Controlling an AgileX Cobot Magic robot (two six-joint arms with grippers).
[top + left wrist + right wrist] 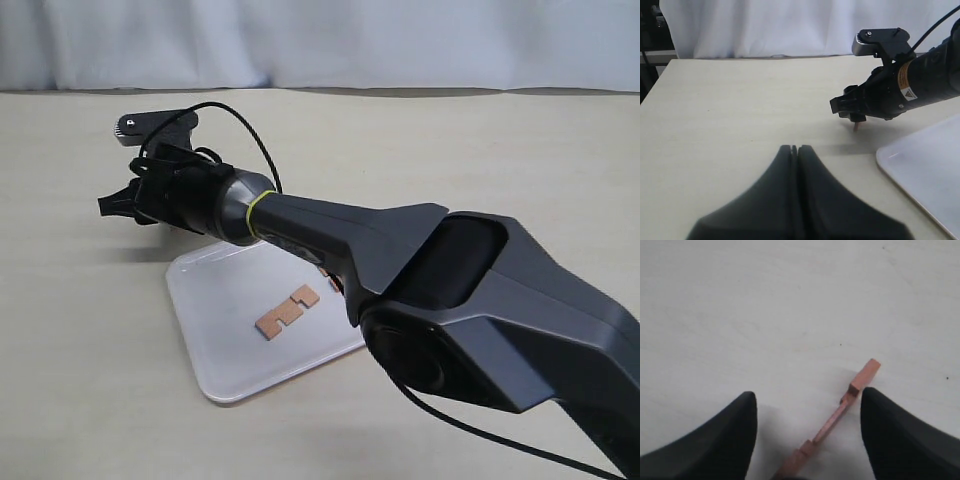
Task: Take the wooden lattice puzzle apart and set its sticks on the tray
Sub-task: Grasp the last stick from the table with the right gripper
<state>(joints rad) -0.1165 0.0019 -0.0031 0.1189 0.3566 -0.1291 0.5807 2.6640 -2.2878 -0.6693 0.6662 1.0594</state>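
No assembled lattice puzzle is in view, only single sticks. One reddish-brown notched stick (842, 410) lies slanted between the fingers of my right gripper (807, 395), which stands open and does not clasp it. In the exterior view that gripper (115, 205) is over the table just beyond the far left corner of the white tray (215, 330). A stick (286, 310) lies flat on the tray, and a bit of another stick (328, 277) peeks from behind the right arm. My left gripper (794, 148) is shut and empty, high over the table.
The right arm (420, 270) stretches across the tray and hides much of it. In the left wrist view the right gripper (855, 117) hovers left of the tray (930, 165) with a reddish stick tip (856, 128) beneath it. A white curtain (320, 40) backs the table.
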